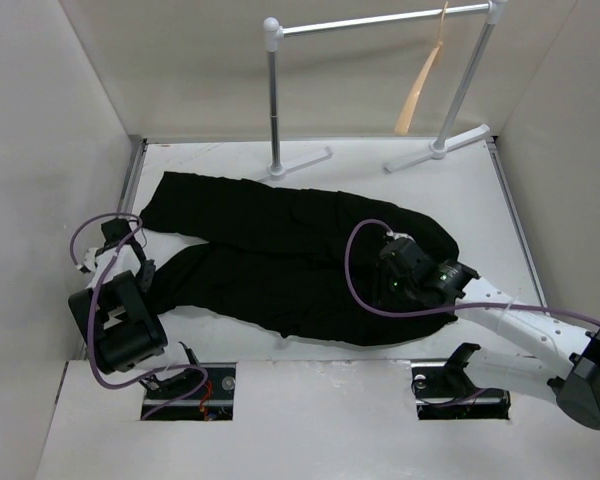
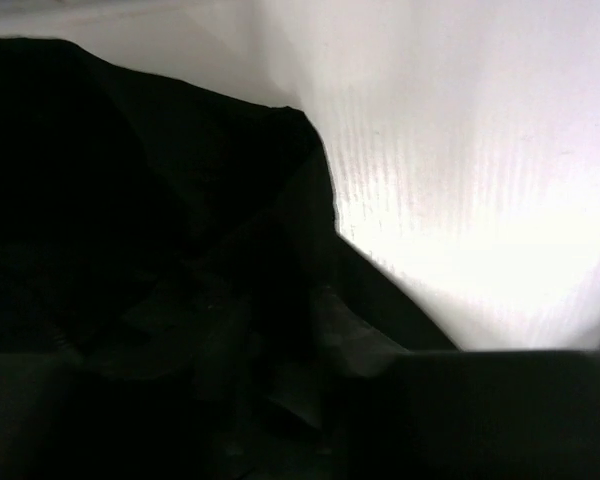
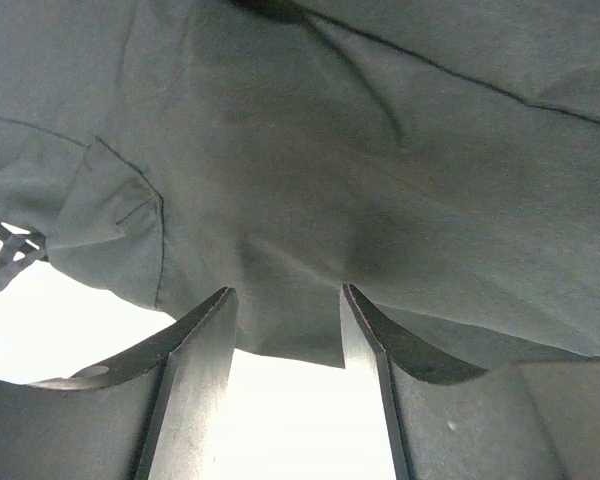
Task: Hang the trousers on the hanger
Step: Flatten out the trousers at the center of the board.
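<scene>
The black trousers [image 1: 290, 250] lie spread flat across the table, legs running to the left. The tan wooden hanger [image 1: 420, 85] hangs from the rail at the back right, apart from both arms. My left gripper [image 1: 140, 262] is at the trousers' left end. In the left wrist view dark cloth [image 2: 130, 200] fills the left and lower part of the picture and the jaws are lost in shadow. My right gripper [image 1: 392, 255] rests over the trousers' right part. Seen from the right wrist, its fingers [image 3: 215, 330] stand apart, with a hem of the cloth [image 3: 280, 200] lying between the tips of the gripper [image 3: 285, 292].
A white-and-grey rail stand [image 1: 380, 20] stands at the back of the table, its feet [image 1: 300, 162] near the trousers' far edge. White walls [image 1: 50, 150] close in left and right. Purple cables [image 1: 355, 280] loop off both arms. Bare white table [image 2: 460, 200] shows beside the cloth.
</scene>
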Robot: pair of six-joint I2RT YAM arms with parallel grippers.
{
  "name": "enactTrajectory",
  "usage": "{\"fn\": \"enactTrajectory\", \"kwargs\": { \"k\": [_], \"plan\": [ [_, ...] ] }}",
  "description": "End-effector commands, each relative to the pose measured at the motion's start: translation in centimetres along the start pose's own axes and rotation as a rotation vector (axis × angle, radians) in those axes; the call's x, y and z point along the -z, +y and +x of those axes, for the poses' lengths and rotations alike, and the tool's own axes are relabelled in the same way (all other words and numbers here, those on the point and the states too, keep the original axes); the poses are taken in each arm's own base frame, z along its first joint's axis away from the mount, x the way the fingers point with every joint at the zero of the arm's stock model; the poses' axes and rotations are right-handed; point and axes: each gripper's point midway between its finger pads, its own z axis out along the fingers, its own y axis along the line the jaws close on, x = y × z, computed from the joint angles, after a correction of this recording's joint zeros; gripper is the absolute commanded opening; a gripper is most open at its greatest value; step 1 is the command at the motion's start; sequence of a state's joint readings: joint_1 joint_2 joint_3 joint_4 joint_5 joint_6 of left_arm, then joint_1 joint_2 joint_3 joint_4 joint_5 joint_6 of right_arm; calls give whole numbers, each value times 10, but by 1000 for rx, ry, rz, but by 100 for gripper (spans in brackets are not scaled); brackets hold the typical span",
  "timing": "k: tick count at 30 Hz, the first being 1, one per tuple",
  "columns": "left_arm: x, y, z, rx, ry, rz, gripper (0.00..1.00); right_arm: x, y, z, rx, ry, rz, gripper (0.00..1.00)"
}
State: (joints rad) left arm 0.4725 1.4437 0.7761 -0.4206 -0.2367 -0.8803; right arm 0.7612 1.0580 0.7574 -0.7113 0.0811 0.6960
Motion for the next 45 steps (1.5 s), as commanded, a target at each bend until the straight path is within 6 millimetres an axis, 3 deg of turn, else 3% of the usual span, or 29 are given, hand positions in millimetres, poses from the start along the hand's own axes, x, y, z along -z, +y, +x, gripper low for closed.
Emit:
{"fn": "enactTrajectory", "kwargs": {
  "k": [1,3,6,10,13,17,19,22,25,27,28,31,34,35,39,42,45],
  "plan": [
    [0,-9,0,9,-2,52,15,7,22,-18,-7,-56,-64,51],
    [5,-11,-2,26,2,78,6,7,20,-17,-16,-60,-62,51],
    [24,-21,-15,48,-46,141,0,7,19,-16,-19,-61,-59,51],
    [57,-31,-33,108,-110,222,0,5,12,-18,-20,-66,-44,52],
    [77,-53,-55,115,-158,265,0,3,4,-21,-32,-71,-25,53],
    [73,-92,-76,99,-178,280,2,2,-4,-23,-38,-74,-4,55],
    [57,-120,-80,72,-170,300,11,2,-7,-25,-49,-78,1,60],
    [41,-148,-77,-16,-117,299,37,6,-10,-26,-67,-93,12,66],
    [55,-157,-95,-42,-181,310,59,15,-17,-27,-111,-129,31,67],
    [75,-158,-105,-31,-224,335,60,20,-25,-26,-149,-152,48,60],
    [85,-157,-105,-27,-237,349,60,22,-29,-26,-174,-163,56,50],
    [113,-146,-85,-43,-260,394,58,30,-51,-23,-278,-190,112,18],
    [134,-127,-32,-119,-264,451,48,35,-85,-14,-400,-198,210,10],
    [137,-121,-8,-157,-244,475,44,37,-92,-12,-448,-206,228,13],
    [137,-95,69,-287,-139,522,30,45,-111,-9,-608,-238,272,47],
    [134,-76,122,-406,-58,550,29,44,-118,2,-656,-207,301,54],
    [118,-60,146,-462,-25,523,29,33,-121,8,-672,-163,342,58]
  ]
}}
